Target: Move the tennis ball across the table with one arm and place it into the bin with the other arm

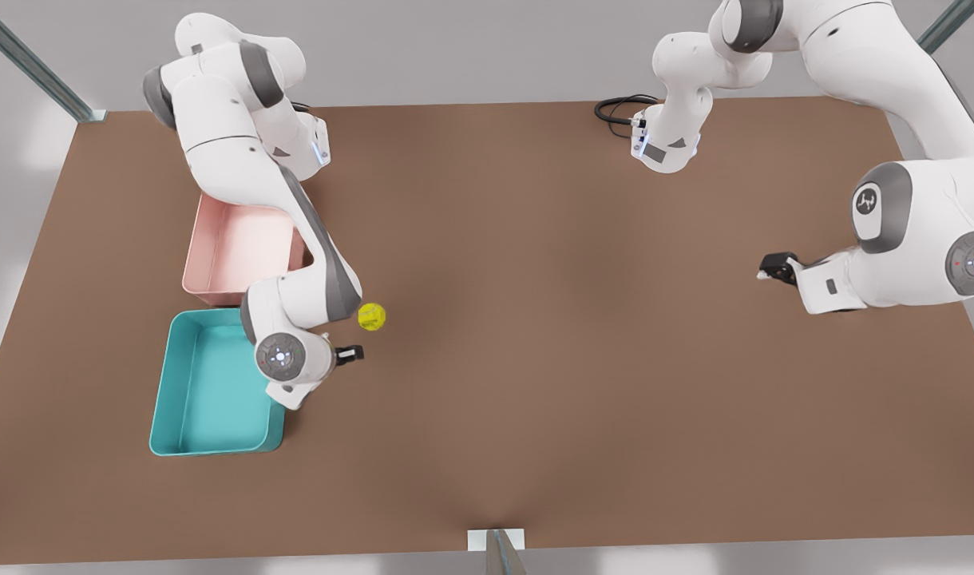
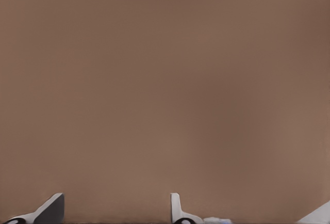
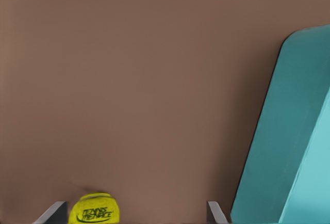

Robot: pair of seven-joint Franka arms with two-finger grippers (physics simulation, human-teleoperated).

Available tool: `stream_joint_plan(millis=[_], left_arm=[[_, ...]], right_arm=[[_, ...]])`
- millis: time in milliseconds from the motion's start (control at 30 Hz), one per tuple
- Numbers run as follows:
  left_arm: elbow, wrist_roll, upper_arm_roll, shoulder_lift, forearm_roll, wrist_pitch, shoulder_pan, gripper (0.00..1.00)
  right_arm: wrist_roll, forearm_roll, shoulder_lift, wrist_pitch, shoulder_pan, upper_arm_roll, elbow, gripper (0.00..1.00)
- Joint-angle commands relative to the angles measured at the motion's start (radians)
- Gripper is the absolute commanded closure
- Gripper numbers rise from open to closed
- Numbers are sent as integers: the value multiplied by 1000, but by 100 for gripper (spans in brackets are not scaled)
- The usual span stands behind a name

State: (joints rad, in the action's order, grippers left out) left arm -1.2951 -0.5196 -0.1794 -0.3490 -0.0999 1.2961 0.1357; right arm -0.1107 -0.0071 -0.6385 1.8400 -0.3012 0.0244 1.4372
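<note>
The yellow-green tennis ball (image 1: 372, 316) lies on the brown table (image 1: 551, 335), just right of the teal bin (image 1: 164, 382) in the front view. My right gripper (image 3: 134, 214) hangs over this spot, at the end of the arm on the front view's left. It is open, and the tennis ball (image 3: 96, 211) sits between its fingers close to one fingertip (image 3: 53, 211), ungripped. The bin's rim (image 3: 268, 146) is close beside it. My left gripper (image 2: 116, 211) is open over bare table at the front view's right, far from the ball, and that arm waits.
A pink tray (image 1: 239, 239) stands directly behind the teal bin, partly under the right arm. A black cable (image 1: 615, 108) lies at the table's far edge. Metal frame posts stand at the corners and at the near edge (image 1: 499, 551).
</note>
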Motion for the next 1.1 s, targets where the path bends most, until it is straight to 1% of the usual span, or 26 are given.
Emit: stream_joint_plan(millis=[0,100,167,267,567,767,1067], left_arm=[[3,639,0,-4,-10,-115,-1,0],[5,639,0,-10,-10,-113,-1,0],[7,639,0,-10,-10,-113,-1,0],[8,639,0,-15,-10,-113,-1,0],[8,641,0,-22,-10,-115,-1,0],[8,642,0,-30,-10,-116,-1,0],[8,642,0,-34,-10,-116,-2,0]], right_arm=[[-133,36,22,258,-19,0,77,0],[-161,35,102,444,-36,0,290,0],[-161,35,166,507,-36,0,420,0],[-161,35,197,601,-42,-1,531,0],[-156,18,240,608,-24,-12,617,0],[-155,-1,203,610,-15,-46,625,0],[-152,-2,157,662,-16,-44,657,0]])
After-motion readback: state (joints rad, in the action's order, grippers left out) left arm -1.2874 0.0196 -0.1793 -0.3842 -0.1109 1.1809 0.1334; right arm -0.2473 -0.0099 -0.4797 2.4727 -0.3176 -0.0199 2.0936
